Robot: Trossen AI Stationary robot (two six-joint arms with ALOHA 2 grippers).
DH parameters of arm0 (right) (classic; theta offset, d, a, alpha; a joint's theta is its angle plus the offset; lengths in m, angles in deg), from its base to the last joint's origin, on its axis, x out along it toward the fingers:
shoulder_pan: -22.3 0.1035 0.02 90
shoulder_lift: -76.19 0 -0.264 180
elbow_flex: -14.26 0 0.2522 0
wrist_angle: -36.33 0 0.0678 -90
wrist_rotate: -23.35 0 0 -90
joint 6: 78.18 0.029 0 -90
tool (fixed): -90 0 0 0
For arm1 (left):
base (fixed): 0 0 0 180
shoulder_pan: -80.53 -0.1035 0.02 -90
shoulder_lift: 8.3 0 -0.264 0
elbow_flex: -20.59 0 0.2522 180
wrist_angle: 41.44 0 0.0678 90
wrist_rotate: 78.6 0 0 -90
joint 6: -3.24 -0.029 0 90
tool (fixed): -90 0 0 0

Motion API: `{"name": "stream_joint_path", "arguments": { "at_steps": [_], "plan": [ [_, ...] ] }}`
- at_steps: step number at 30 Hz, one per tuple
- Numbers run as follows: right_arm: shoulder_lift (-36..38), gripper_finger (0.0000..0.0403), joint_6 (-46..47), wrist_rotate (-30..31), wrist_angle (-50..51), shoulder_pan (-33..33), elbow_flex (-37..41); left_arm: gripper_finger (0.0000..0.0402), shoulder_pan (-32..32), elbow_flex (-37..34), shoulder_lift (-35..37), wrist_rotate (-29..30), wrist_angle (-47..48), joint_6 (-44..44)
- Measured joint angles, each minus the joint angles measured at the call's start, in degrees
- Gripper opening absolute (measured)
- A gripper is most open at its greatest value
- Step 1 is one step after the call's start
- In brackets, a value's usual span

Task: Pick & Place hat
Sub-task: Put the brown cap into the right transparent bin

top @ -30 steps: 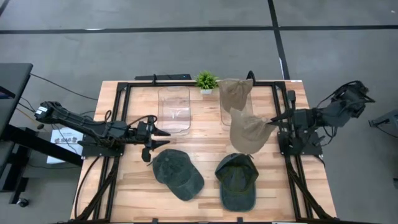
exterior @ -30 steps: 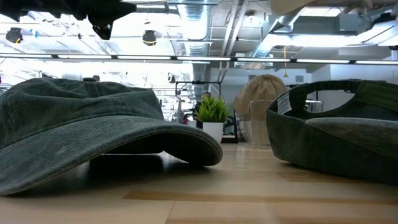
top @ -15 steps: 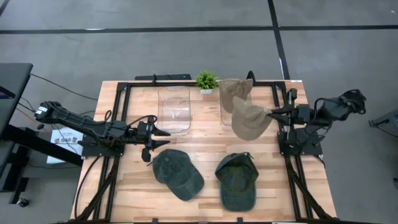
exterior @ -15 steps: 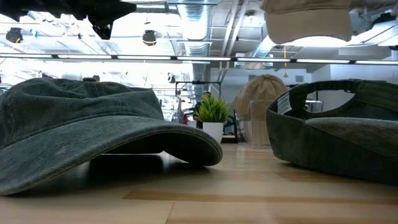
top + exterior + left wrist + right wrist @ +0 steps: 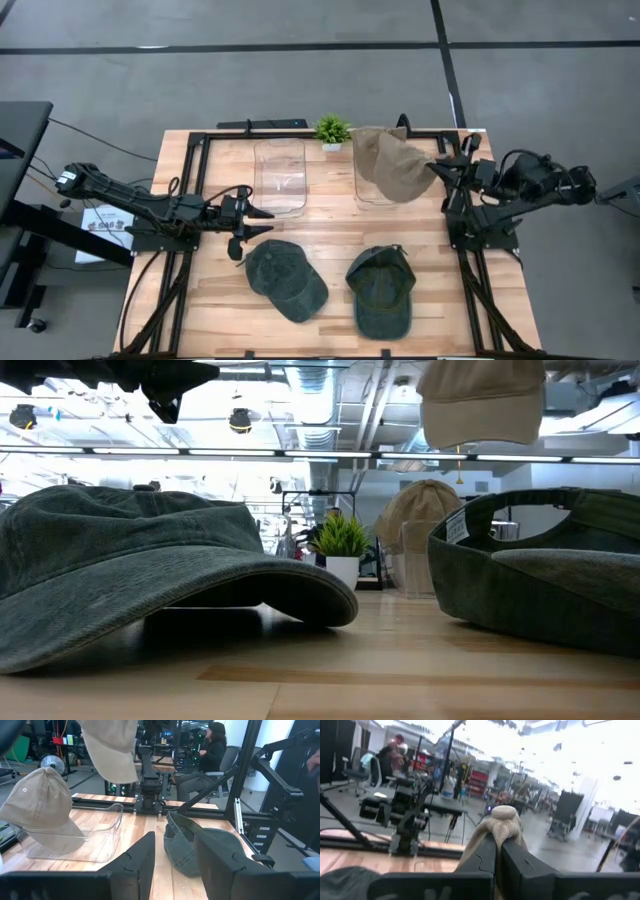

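Above the clear bin point(image 5: 378, 187), the right tool point(image 5: 436, 167) pinches a tan hat point(image 5: 400, 165) aloft.

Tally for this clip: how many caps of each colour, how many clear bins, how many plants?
Tan fabric caps: 2, one held aloft, one in a bin
Dark green denim caps: 2
Clear plastic bins: 2
Small potted green plant: 1
Total: 7

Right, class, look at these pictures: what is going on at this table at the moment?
The right gripper is shut on a tan cap and holds it in the air over the right clear bin, where another tan cap already sits. The left gripper waits, open and empty, beside the left clear bin. Two green caps lie on the table.
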State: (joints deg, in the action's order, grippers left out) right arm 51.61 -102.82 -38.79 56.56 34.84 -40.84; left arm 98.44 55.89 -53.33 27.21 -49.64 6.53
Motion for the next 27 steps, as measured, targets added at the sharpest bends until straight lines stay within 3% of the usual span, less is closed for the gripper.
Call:
{"name": "stream_joint_path", "arguments": {
  "at_steps": [14, 27],
  "plan": [
    [-1.3, 0.0000, -0.3, -24.5, -5.6, -20.3, -1.2, 0.0133, 0.0, 0.0, 0.0, 0.0, 0.0, 0.0],
    [-15.0, 0.0000, 9.6, -44.0, 2.9, -39.3, -12.9, 0.0133, 0.0, 0.0, 0.0, 0.0, 0.0, 0.0]
  ]
}}
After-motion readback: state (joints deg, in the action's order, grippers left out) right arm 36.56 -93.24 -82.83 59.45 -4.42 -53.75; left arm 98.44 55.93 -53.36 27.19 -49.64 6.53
